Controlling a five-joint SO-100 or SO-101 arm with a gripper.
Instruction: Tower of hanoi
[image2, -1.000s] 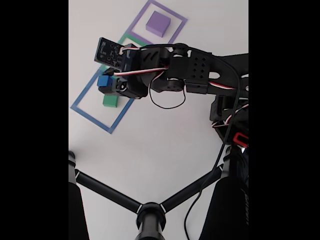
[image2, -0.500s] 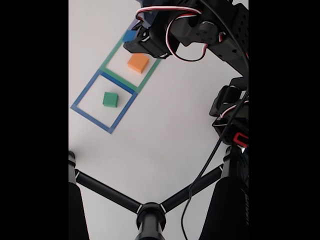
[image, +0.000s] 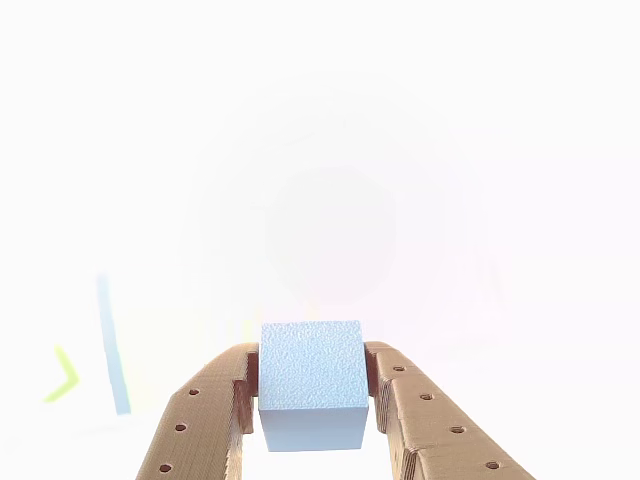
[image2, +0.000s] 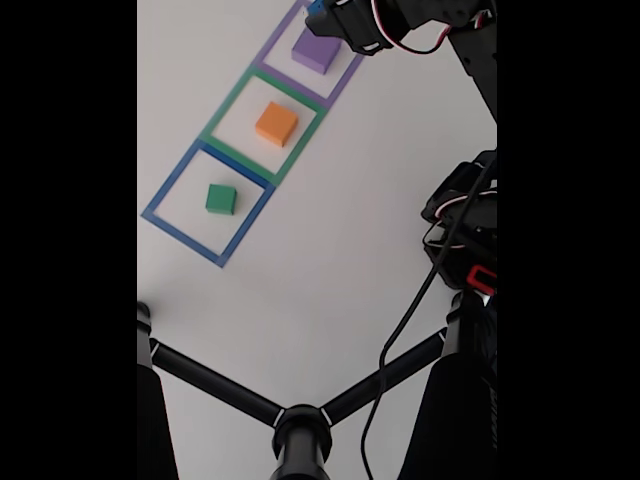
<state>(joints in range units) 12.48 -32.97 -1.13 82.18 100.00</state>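
Two brown fingers (image: 225, 420) clamp a pale blue cube (image: 310, 385) at bottom centre of the other view; the background is washed out white, with a faint blue line and a yellow mark at lower left.

Fixed view: gripper (image2: 322, 14) now at the top edge, over the purple block (image2: 317, 50) in the purple square; a second ago it was low over the blue square by the green block (image2: 221, 198). So the blue cube is lifted off green and carried to the far square, likely to be stacked on purple. Orange block (image2: 276, 123) sits in the middle green square, untouched. Surface (image2: 330, 260) bare below; black tripod legs (image2: 215, 385) at bottom, cable (image2: 405, 330) at right, neither in the way.
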